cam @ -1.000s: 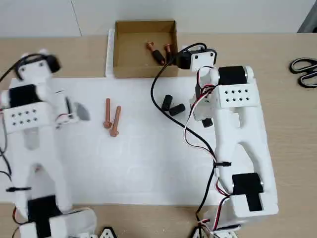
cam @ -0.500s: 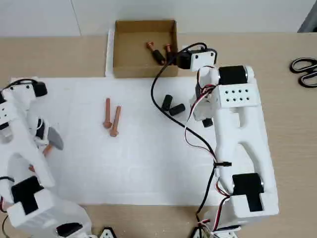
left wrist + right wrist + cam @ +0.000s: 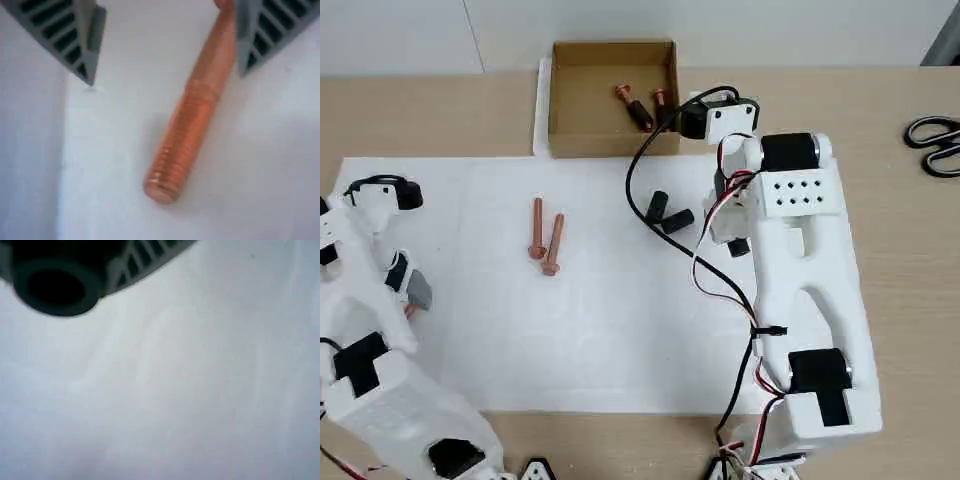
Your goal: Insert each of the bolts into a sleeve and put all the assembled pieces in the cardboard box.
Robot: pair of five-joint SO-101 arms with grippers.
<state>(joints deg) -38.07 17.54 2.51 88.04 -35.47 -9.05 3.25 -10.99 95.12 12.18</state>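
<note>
Just inside the left gripper's [image 3: 166, 77] wide-open jaws, the bolt [image 3: 195, 120] lies flat, threaded end pointing past them.

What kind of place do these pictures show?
Most likely a lab or hobby workbench for robot practice: a wooden table with a white sheet, two small white arms side by side, and loose bolts, sleeves and scissors.

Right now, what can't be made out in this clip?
- Head of the copper threaded bolt: left wrist view, behind a grey ribbed finger and cut by the edge.
- Black cylindrical sleeve: right wrist view, blurred, end-on, body hidden.
- Assembled pieces in the brown cardboard box: high view, too small to judge seating.
</note>
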